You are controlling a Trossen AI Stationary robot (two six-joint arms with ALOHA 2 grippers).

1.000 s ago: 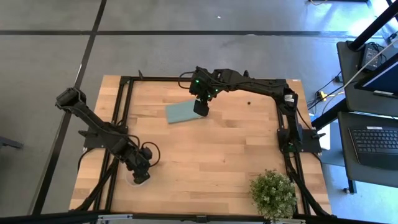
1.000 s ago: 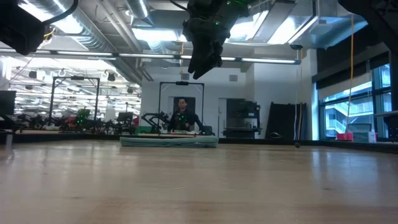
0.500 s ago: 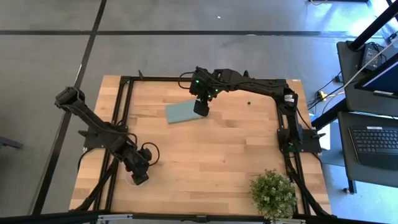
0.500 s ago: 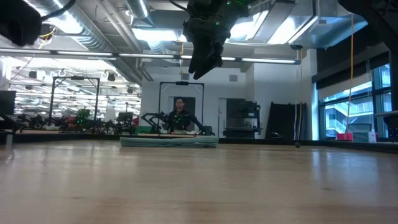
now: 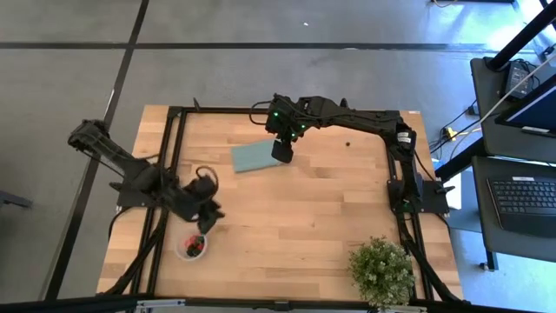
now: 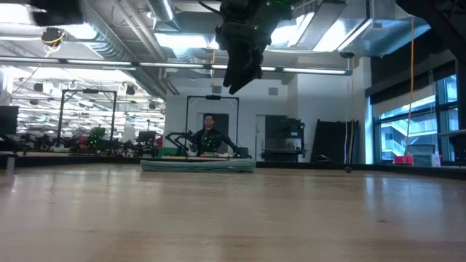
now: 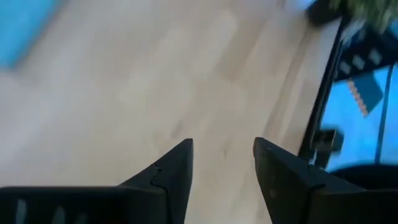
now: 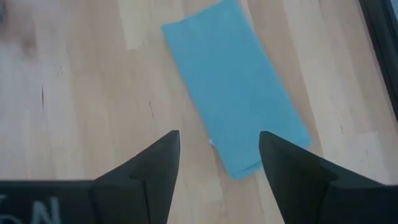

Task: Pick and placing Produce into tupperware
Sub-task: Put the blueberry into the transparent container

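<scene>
Left jaws open beside clear round tupperware (image 5: 192, 248) holding red produce (image 5: 195, 245)

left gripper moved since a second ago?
Yes. In the high view the left gripper has shifted away from the tupperware it covered before, toward the teal rectangle; its fingers are open and empty.

Berries (image 5: 195, 245) in the cup (image 5: 182, 252) too small to count.
</scene>
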